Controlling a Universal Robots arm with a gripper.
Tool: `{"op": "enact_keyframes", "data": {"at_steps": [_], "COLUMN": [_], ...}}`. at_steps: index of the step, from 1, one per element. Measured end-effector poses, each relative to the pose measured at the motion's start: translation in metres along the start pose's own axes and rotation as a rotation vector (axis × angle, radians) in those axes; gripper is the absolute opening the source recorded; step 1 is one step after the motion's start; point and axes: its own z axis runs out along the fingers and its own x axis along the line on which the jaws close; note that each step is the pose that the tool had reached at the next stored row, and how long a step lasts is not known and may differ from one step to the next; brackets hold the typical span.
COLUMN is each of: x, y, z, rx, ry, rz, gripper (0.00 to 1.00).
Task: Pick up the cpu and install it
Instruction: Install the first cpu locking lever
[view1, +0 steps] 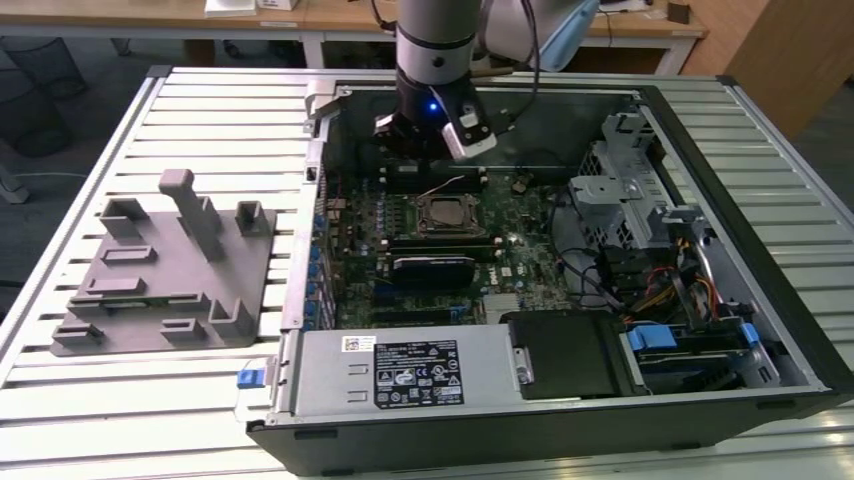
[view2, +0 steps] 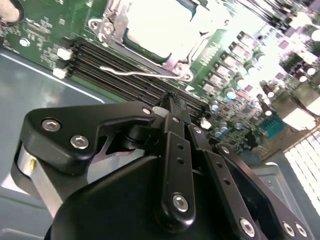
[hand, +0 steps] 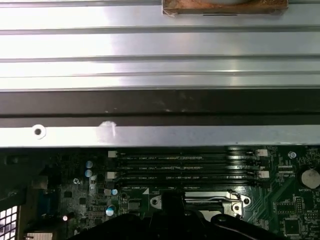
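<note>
My gripper (view2: 172, 102) is closed and empty, hovering just beside the socket (view1: 445, 213) where the cpu (view2: 157, 27) sits. Risk: descending snags the latch lever (view2: 140, 73).

We can read no text for certain. In the exterior view, a white sticker (view1: 358, 343) and a black label (view1: 416, 373) crowded with small symbols sit on top of the grey power supply (view1: 387, 400), their print too small to read. In the first wrist view, fine white lettering (hand: 170, 158) runs along the memory slots (hand: 185, 167), possibly slot names. The cpu (view2: 157, 25) top is glared out in the second wrist view.
</note>
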Motion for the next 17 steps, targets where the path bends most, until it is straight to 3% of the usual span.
{"op": "enact_keyframes", "data": {"at_steps": [6,11,17], "x": [-0.0052,-0.0153,-0.0175], "y": [-0.0001,0.0004,0.0005], "z": [0.0056,0.0081,0.0107], "rx": [0.0049,0.0049,0.0051], "ry": [0.0014,0.0016,0.003], "rz": [-0.014,-0.015,-0.025], "gripper": [0.11,0.11,0.11]}}
